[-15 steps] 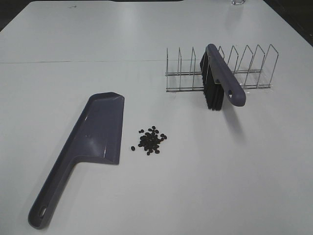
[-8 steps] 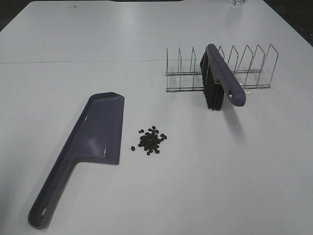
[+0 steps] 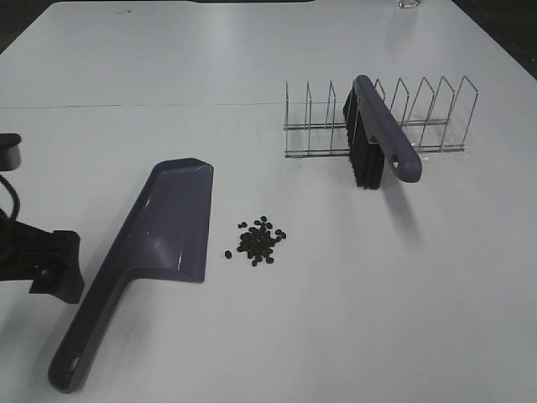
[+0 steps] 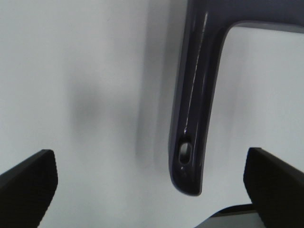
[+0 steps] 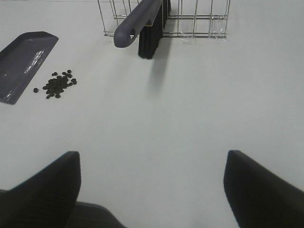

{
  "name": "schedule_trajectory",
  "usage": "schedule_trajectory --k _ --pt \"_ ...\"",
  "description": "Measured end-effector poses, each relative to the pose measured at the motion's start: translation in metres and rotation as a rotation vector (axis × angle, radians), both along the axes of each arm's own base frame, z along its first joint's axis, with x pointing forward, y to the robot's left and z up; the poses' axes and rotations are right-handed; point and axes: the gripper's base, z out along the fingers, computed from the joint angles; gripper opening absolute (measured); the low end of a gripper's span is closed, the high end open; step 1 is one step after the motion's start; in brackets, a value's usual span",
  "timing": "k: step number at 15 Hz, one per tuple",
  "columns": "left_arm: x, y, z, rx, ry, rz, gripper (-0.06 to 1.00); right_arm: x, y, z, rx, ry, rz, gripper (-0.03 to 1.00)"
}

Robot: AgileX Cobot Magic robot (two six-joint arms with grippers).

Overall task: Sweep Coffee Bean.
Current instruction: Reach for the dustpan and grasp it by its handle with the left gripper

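Note:
A small heap of dark coffee beans (image 3: 260,241) lies on the white table, just right of the purple-grey dustpan (image 3: 164,231). The dustpan's handle (image 3: 80,340) points toward the near left corner. My left arm (image 3: 46,264) reaches in from the left edge, beside that handle. In the left wrist view the left gripper (image 4: 152,185) is open above the handle's end (image 4: 190,142), holding nothing. The brush (image 3: 382,134), purple handle over black bristles, rests in the wire rack (image 3: 436,126). My right gripper (image 5: 152,190) is open and empty, well short of the beans (image 5: 58,85).
The wire rack (image 5: 199,19) stands at the back right with the brush handle (image 5: 137,21) sticking out toward the near side. A faint seam (image 3: 126,106) crosses the table behind the dustpan. A glass base (image 3: 409,4) shows at the far edge.
My left arm has come into the exterior view from the left edge and now sits beside the dustpan handle. The beans, dustpan and brush have not moved.

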Motion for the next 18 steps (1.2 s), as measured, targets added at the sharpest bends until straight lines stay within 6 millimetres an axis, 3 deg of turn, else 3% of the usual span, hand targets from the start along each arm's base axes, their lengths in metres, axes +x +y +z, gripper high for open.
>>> schedule_trajectory --k 3,6,10,15,18 --pt "0.025 -0.014 -0.02 0.021 0.043 -0.017 0.99 0.0 0.0 0.0 0.0 0.0 0.0 0.73" --pt "0.037 -0.02 -0.048 0.029 0.072 -0.013 0.99 0.0 0.0 0.0 0.0 0.0 0.0 0.73" --pt "0.047 -0.026 -0.059 0.006 0.057 0.005 0.99 0.0 0.0 0.0 0.0 0.0 0.0 0.73" --pt "0.057 -0.047 -0.077 0.035 0.119 -0.043 0.98 0.0 0.0 0.0 0.0 0.0 0.0 0.73" --pt "0.056 -0.046 -0.083 0.05 0.147 -0.043 0.89 0.0 0.0 0.0 0.0 0.0 0.0 0.73"
